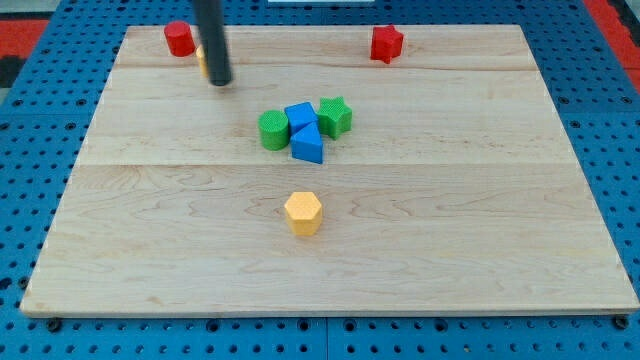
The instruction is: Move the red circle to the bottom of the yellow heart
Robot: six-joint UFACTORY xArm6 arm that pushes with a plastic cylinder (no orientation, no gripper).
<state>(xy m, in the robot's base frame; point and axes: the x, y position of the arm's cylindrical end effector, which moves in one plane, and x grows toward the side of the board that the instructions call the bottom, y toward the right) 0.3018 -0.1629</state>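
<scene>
The red circle (179, 38) sits at the view's top left of the wooden board. Just right of it, a yellow block (202, 60), likely the yellow heart, is mostly hidden behind my dark rod. My tip (220, 83) rests on the board just below and right of that yellow block, and below and right of the red circle. I cannot tell whether the tip touches the yellow block.
A red star (386, 43) sits at the top right. A cluster in the middle holds a green circle (272, 130), a blue cube (300, 117), a blue triangle (308, 146) and a green star (335, 115). A yellow hexagon (303, 212) lies below them.
</scene>
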